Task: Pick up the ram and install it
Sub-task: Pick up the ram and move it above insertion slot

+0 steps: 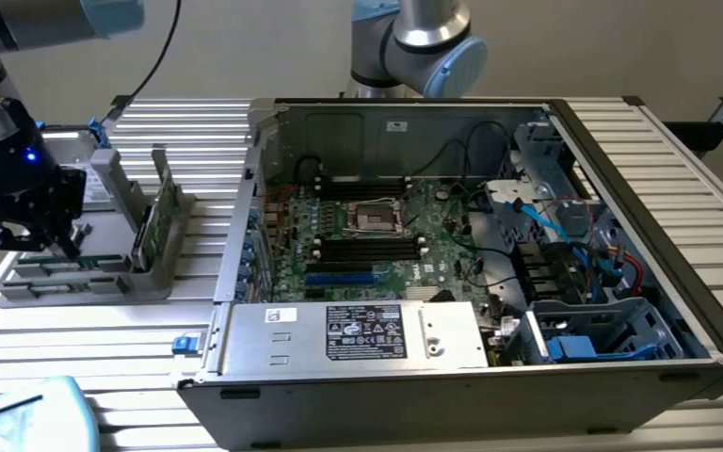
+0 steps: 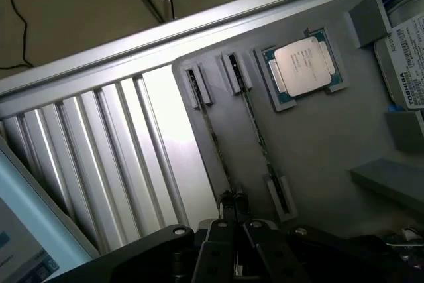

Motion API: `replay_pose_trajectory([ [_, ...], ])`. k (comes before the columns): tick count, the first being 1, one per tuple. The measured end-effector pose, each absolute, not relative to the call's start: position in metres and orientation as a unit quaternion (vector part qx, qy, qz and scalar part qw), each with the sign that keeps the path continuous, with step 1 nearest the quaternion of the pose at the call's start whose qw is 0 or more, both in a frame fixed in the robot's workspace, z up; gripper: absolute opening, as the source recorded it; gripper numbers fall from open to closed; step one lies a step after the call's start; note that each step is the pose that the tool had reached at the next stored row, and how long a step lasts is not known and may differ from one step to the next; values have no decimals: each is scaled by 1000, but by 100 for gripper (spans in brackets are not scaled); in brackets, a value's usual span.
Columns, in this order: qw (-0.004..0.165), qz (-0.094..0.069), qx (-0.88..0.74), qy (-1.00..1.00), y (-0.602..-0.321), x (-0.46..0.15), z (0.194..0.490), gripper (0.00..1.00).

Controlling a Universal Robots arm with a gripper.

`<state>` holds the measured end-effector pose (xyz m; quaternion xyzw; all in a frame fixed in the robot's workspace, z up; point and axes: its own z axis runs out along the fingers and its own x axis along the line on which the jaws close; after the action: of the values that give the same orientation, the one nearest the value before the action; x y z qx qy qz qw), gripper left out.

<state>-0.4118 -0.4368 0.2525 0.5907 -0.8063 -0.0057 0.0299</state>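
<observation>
Your clearance: case [image 1: 336, 132] open-topped; between gripper [image 2: 232, 202] and case stand tray uprights [image 1: 158, 198] and the case's side wall [image 1: 238, 240].

Exterior high, wide; wrist close, downward; tray [image 2: 318, 157] shared.

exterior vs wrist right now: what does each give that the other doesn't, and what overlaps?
Exterior view: the open PC case, its motherboard, the power supply, and a second arm behind the case.
Wrist view: the processor chip in its recess, a labelled drive, and the tips of the shut tool right at the near end of the ram, which stands on edge in its slot.
Both: the grey holder tray, the slatted table, and the tool over that tray.
</observation>
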Motion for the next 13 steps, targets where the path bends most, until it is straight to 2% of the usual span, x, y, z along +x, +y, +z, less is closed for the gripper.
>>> replay_pose_trajectory([
  [13,30,-4,629,-777,-432,-424,253,10],
])
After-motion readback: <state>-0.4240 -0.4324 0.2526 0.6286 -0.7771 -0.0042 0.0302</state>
